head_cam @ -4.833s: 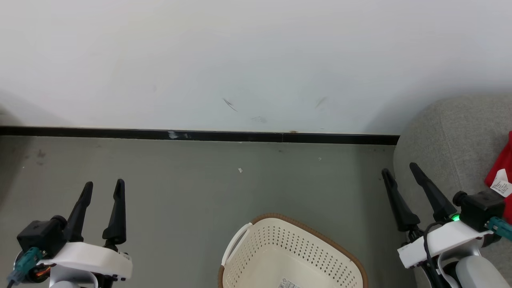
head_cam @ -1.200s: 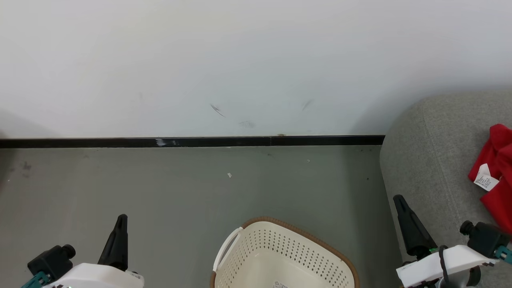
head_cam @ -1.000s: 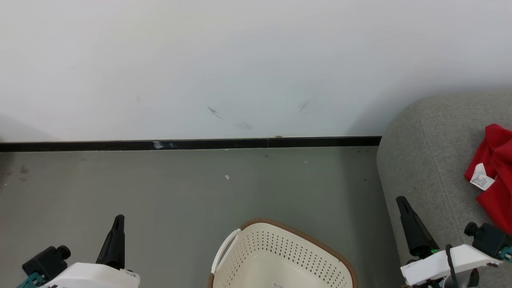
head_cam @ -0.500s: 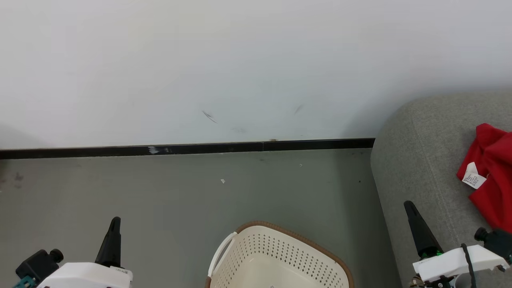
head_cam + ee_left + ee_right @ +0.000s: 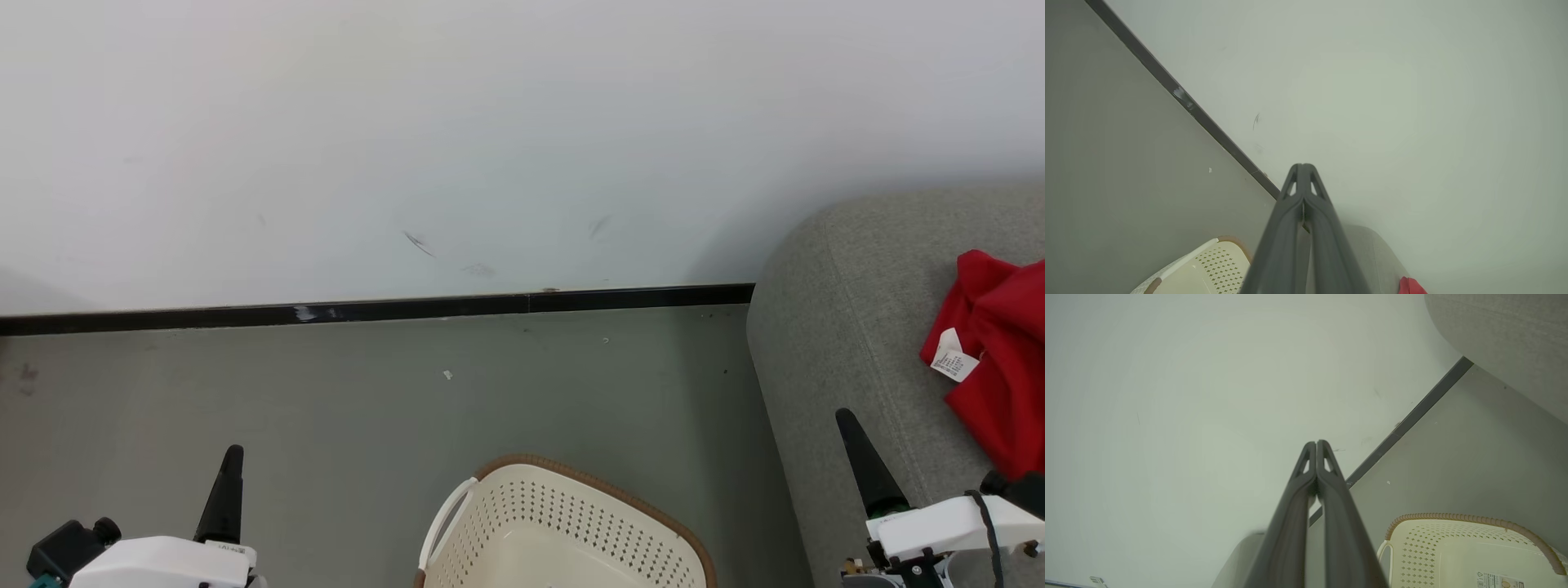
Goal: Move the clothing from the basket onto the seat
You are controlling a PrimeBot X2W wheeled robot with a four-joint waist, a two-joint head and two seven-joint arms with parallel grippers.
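at the near edge of the floor i have both grippers sitting low: the left gripper toward the left, the right gripper by the seat's side. each has its two dark fingers pressed flat together with nothing between them, and both wrist views confirm it. between the two arms the basket stands on the floor, near the seat, with a paper label on its cream bottom. on the seat, back from its rounded corner, lies the red clothing, a white tag showing. farthest off, a black skirting strip runs under the white wall.
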